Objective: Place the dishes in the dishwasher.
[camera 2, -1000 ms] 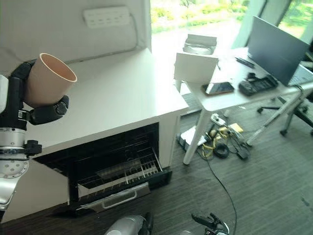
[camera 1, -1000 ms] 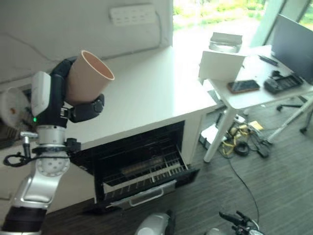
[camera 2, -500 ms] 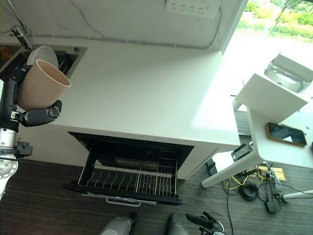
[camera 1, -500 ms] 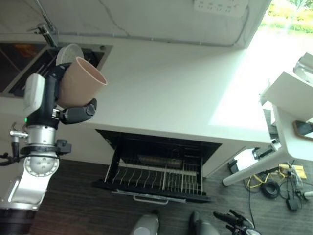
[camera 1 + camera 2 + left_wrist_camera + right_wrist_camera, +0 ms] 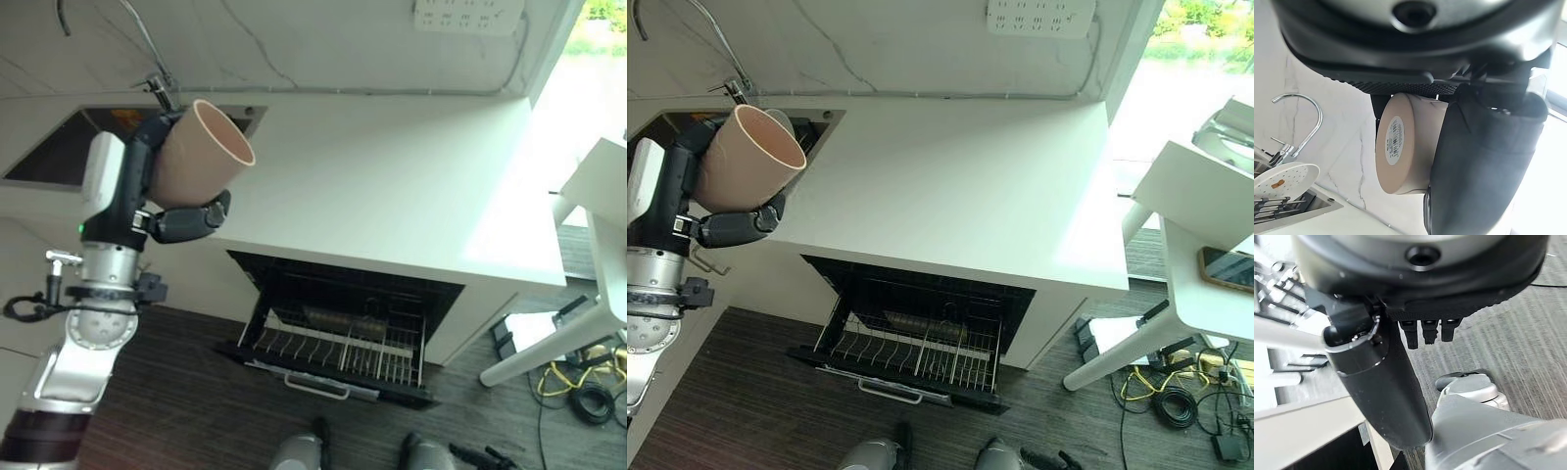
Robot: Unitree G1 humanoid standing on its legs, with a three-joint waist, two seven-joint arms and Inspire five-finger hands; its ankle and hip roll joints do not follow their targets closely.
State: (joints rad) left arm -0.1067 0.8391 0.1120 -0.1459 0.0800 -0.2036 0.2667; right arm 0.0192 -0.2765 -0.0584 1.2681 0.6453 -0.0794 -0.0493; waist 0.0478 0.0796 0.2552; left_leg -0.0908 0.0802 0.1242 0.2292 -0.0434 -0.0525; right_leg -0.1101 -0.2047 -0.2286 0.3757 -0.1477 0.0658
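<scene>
A tan cup lies tilted on its side in my left hand, mouth facing right, raised above the counter's left end near the sink. The fingers and thumb curl round the cup, whose labelled base shows in the left wrist view. Below the counter the dishwasher stands open, its wire rack pulled out in a drawer with an upright front. My right hand hangs low over the dark floor with relaxed fingers, holding nothing.
A white plate stands in the sink rack beside a curved faucet. The white counter stretches right of the cup. A white table with a phone stands at the right, cables on the floor beneath.
The camera has swung from the side table towards the sink and dishwasher. My left hand keeps the cup raised in the same grip.
</scene>
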